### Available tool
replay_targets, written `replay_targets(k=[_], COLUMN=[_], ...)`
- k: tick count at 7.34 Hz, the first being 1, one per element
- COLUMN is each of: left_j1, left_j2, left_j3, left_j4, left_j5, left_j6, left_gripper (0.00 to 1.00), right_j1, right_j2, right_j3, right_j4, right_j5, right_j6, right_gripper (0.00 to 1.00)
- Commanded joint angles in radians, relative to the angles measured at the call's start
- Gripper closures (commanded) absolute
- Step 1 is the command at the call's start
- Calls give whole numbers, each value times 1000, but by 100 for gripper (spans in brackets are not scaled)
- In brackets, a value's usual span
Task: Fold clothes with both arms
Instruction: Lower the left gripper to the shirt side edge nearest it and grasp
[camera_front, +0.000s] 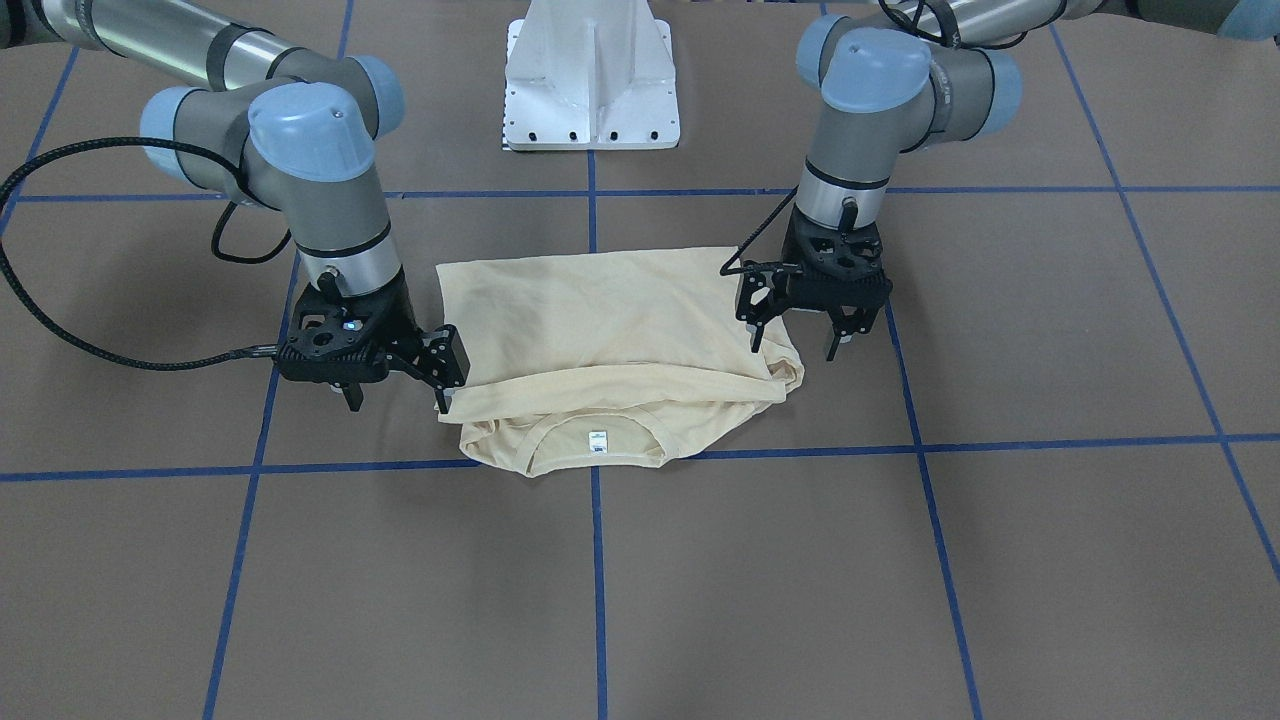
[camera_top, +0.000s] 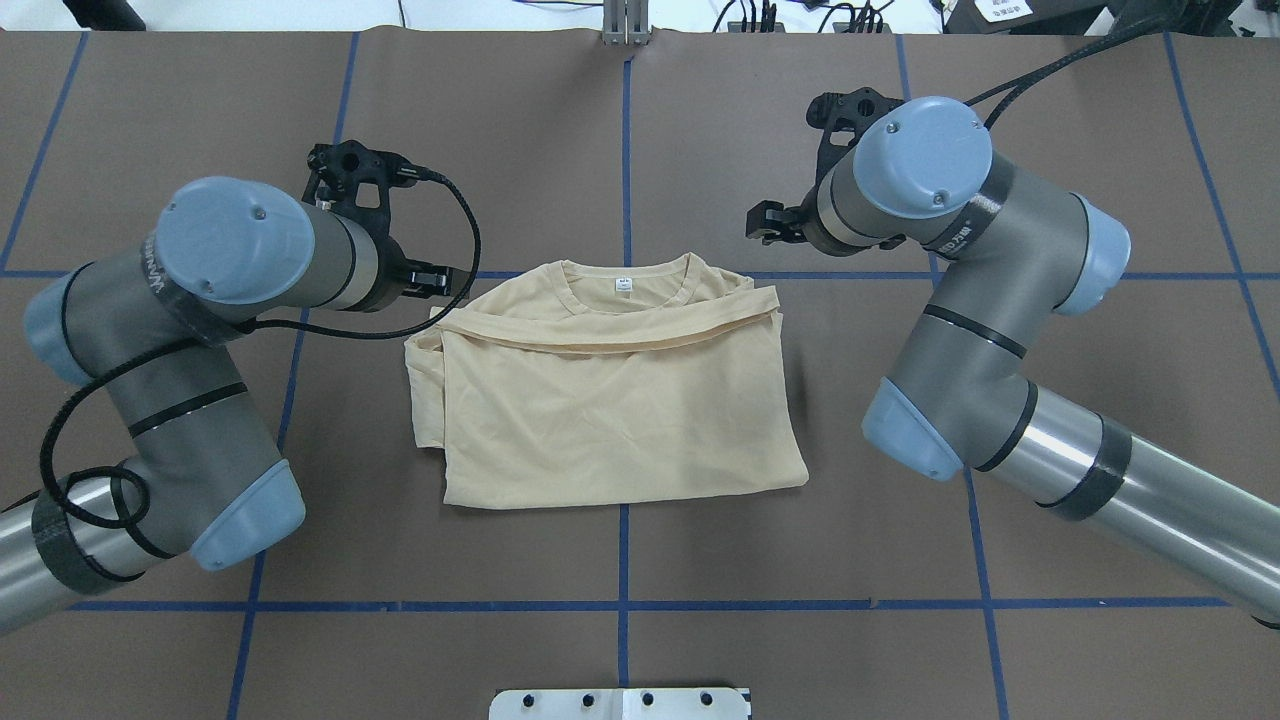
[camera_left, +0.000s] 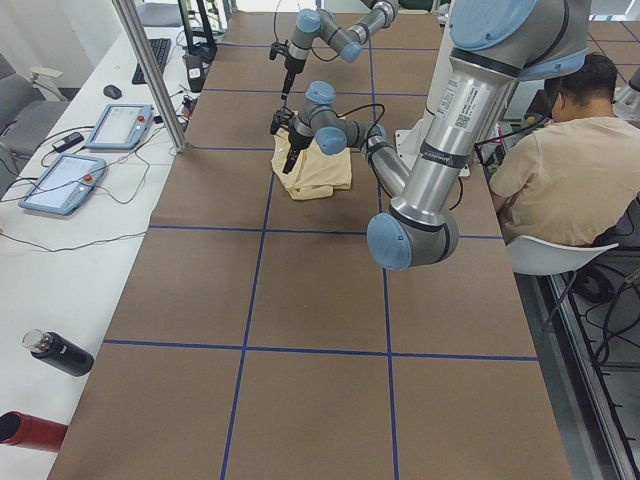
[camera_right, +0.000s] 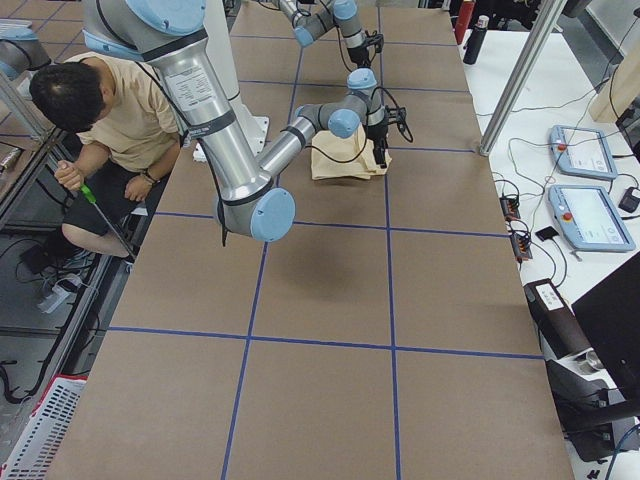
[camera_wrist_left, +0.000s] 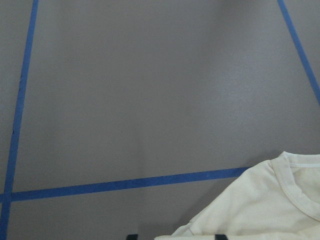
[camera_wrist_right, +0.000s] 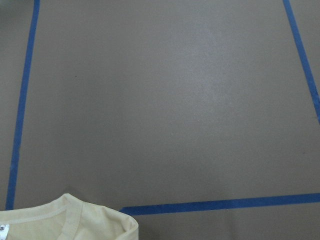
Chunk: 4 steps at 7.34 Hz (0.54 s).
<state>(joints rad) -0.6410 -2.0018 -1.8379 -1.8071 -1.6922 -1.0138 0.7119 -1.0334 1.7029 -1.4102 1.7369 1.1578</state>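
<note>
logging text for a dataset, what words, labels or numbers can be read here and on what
None can be read.
Small white neck label on the pale cream-yellow folded T-shirt: print too small.
Black band on the grey-and-silver right arm: pale lettering, blurred.
White sticker on the grey-and-silver left arm: too small.

The pale cream-yellow T-shirt (camera_top: 610, 400) lies folded flat on the worktop (camera_top: 620, 560), collar and white label (camera_top: 623, 285) facing up. The left arm (camera_top: 200, 330) and right arm (camera_top: 980, 290) flank its collar corners.
</note>
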Motion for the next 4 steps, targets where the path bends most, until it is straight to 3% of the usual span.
replay_targets(k=[1,3,4], left_j1=[62,218,280], left_j2=[81,92,94], left_j3=[-24,-23,-15], left_j4=[-47,-107,-110], left_j5=[-24,-14,46], left_j6=[-78,-245,-279], left_gripper=[0,0,0], right_j1=[6,3,3], right_j2=[-19,-17,-17], right_j3=[14,15,14], right_j4=[5,5,5], right_j5=[6,3,1], right_j6=[-20,-18,-18], right_gripper=[0,0,0])
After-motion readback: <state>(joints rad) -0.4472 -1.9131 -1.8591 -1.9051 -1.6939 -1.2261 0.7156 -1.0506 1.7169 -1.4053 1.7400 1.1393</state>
